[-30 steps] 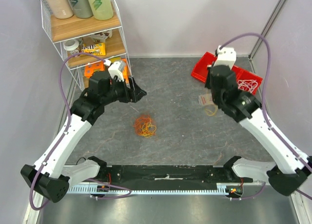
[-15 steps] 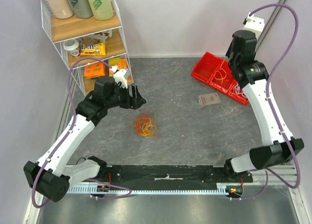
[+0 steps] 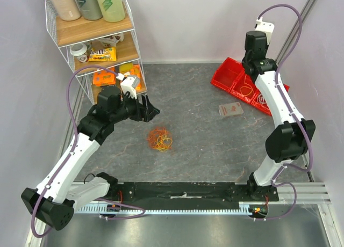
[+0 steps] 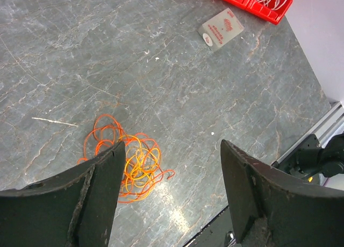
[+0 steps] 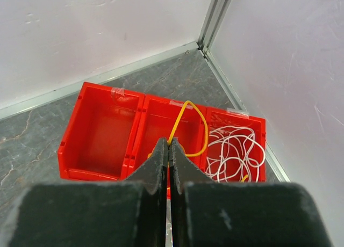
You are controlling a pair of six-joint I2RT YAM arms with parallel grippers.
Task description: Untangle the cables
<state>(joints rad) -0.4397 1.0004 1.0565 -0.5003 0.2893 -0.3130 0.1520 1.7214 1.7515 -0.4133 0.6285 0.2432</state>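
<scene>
Nearest the arm bases, mid-surface [image 3: 215, 150], lies the tangle of cables [image 3: 159, 139]: thin orange and yellow loops knotted into one small heap, touching nothing else. The left fingers [image 4: 97, 198] hover just up-left of it in the top view, spread wide with nothing between them. In the left wrist view the heap sits at the lower left, partly behind the left-hand finger. Further out, right of centre, a small card [image 3: 230, 110] lies flat and apart. Farthest, at the upper right, the right fingers [image 5: 161, 166] are pressed together above the red bin [image 5: 80, 96]. A yellow cable [image 5: 206, 129] looks pinched at their tips and arches down into the middle compartment; white cables [image 5: 236, 145] fill the right one. The step in hand seems to be dropping off a freed strand. Next, the right fingers must part to release it, while the left ones need to come down on one outer loop, not the whole heap
</scene>
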